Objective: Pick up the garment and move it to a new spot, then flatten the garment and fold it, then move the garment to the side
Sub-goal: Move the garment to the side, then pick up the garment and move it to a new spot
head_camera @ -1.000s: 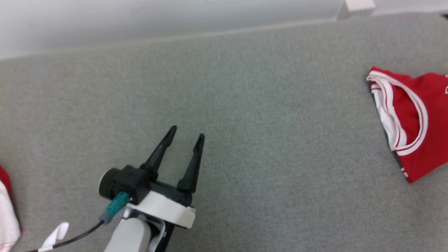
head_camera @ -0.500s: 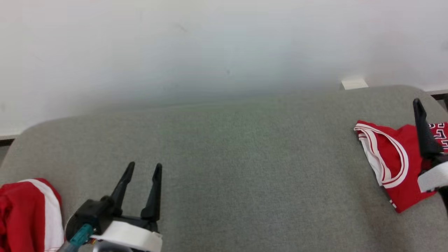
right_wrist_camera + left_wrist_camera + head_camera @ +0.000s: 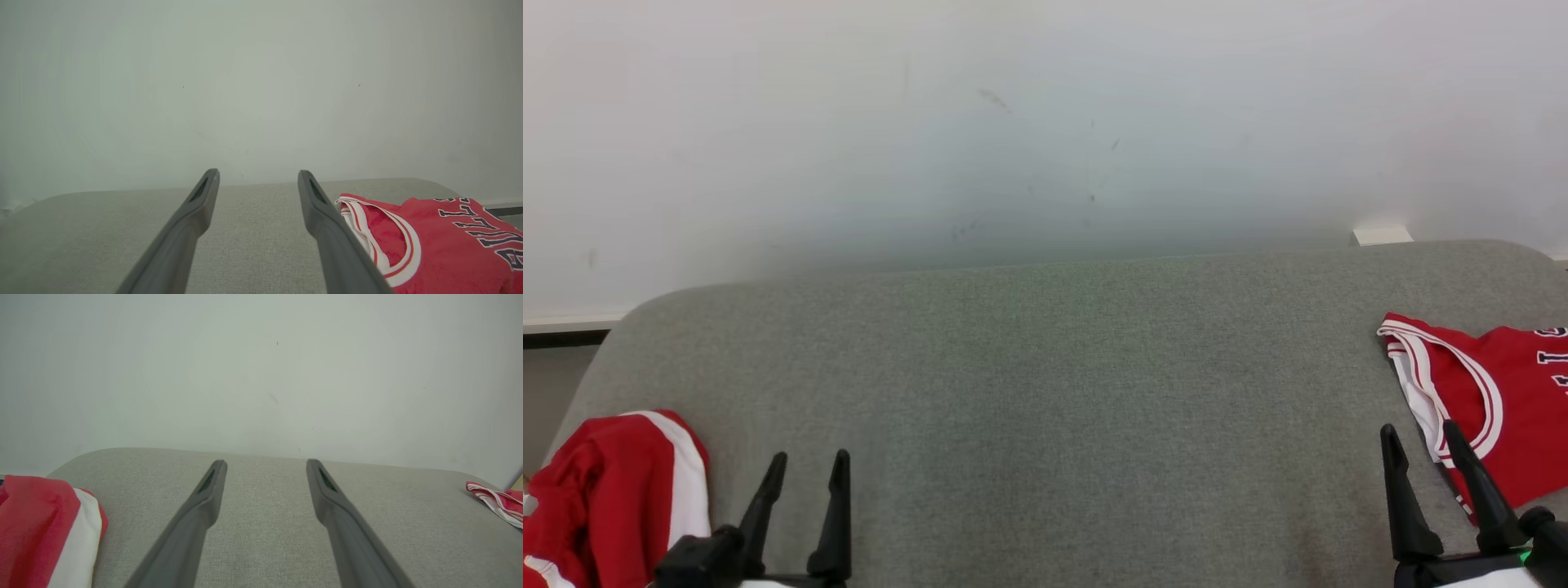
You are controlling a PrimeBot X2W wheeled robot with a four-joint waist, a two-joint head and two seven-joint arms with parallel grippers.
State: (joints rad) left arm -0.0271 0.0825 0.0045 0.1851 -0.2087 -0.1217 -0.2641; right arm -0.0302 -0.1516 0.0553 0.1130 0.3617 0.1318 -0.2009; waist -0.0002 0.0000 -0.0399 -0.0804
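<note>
- Surface: a grey, fabric-covered table top [image 3: 1054, 392] with rounded far corners stands against a plain white wall [image 3: 1013, 122].
- A folded red jersey [image 3: 1515, 392] with white-banded trim and dark lettering lies flat at the right edge of the surface, well short of the far edge. Its trimmed opening faces the middle of the surface. The right wrist view [image 3: 441, 237] shows the same jersey, and its tip shows at the far right of the left wrist view [image 3: 496, 498].
- A crumpled red garment [image 3: 605, 482] with a broad white stripe lies heaped at the left edge, near the near-left corner, and also shows in the left wrist view [image 3: 36, 522].
- The left gripper [image 3: 809, 456] sits at the near edge just beside the crumpled garment. Its jaws are spread wide with nothing between them, and bare fabric shows between its fingers [image 3: 266, 462].
- The right gripper [image 3: 1419, 428] sits at the near edge beside the jersey, jaws likewise wide and holding nothing [image 3: 258, 171]. Its outer finger overlaps the jersey's trim in the head view, but is not touching the jersey.
- A small white block [image 3: 1380, 236] sits at the far edge, towards the right corner.
- The middle of the surface lies between the two garments, which are well apart.
</note>
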